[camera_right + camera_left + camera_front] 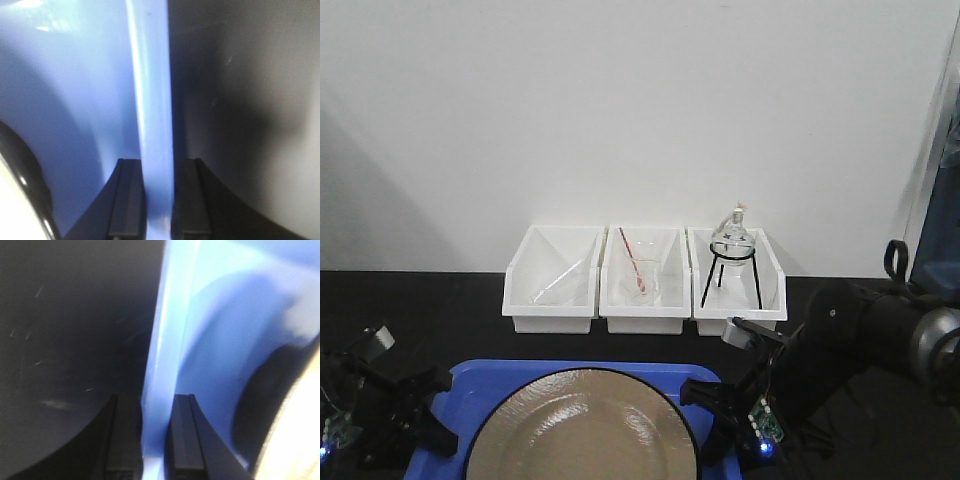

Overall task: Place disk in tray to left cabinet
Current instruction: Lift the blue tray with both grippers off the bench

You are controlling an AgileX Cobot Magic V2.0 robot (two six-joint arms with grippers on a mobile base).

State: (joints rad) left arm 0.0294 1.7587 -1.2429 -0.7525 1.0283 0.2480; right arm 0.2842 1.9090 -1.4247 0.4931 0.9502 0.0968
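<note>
Disk (582,430) lies flat in the tray (570,368), filling most of it. Your left end effector (156,440) and right end effector (158,200) each clamp a side lip of the tray. Carry it level: the stiff, smooth disk likely slides and could chip.

Right arm (850,320): black, silver joint (935,335), looped cable (895,258). Left gripper (154,402), right gripper (158,162): black fingers (122,440), green circuit boards (767,420).

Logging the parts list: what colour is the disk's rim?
Black, a thin line around the tan disk; clearest in the exterior front-facing view.
</note>
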